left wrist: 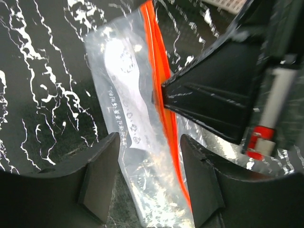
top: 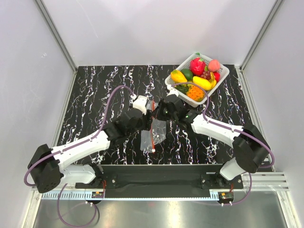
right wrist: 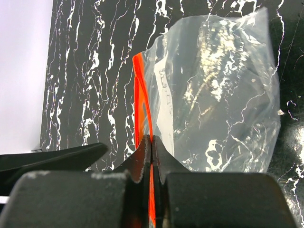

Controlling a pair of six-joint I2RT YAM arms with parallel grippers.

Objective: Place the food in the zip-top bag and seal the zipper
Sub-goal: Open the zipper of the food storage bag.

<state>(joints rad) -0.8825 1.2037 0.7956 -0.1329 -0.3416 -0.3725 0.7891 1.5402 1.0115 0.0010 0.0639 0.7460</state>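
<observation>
Careful, your right gripper (right wrist: pixel 151 147) is clenched on the zipper (right wrist: pixel 138 95), left gripper (left wrist: pixel 149 164) released around it; grab both lips and the bag (right wrist: pixel 218 95) won't open.

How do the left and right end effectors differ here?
The right end effector is shut, pinching the zipper. The left end effector is open, with its jaws apart on either side of the zip-top bag. The right holds only the red-orange edge, while the left spans strip and clear film alike. Both sit at the bag.

The right end effector (right wrist: pixel 151 145) hides the lower zipper (right wrist: pixel 139 95). The zip-top bag (left wrist: pixel 124 90) is cropped at bottom centre.
</observation>
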